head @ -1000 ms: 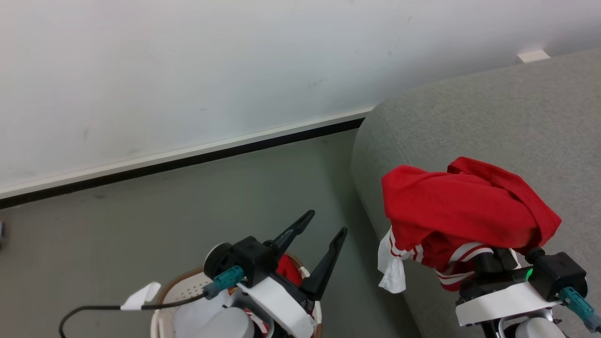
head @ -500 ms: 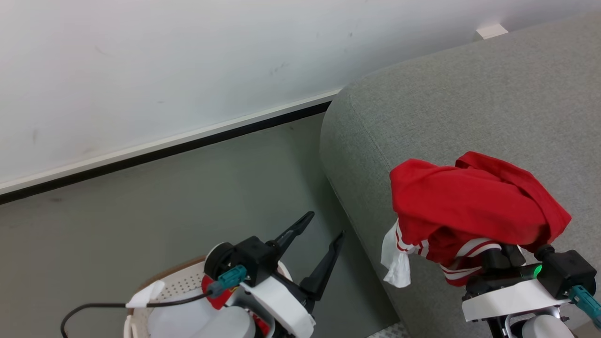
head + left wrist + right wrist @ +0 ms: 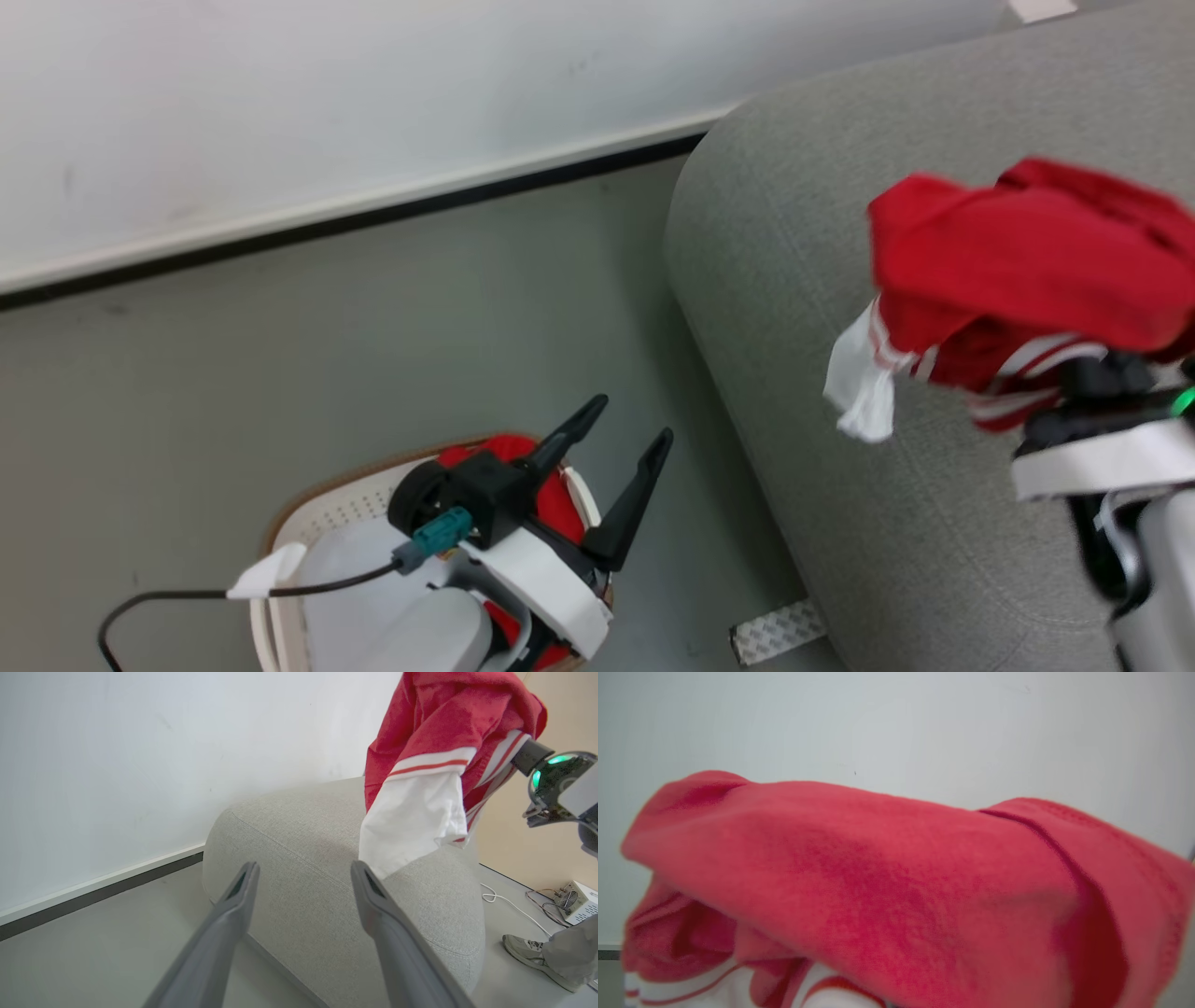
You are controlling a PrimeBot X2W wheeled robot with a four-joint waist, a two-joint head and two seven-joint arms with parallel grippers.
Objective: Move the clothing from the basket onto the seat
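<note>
So the right pincer [image 3: 1092, 378] is clamped on the red garment [image 3: 1018, 252], held high over the sofa [image 3: 794, 280], probably to drop it there. The left pincer [image 3: 630, 420] gapes empty beside the sofa.

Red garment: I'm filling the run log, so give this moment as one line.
phase: carry | right gripper: shut on red garment, over seat | left gripper: open, empty, above basket | basket: red fabric inside
</note>
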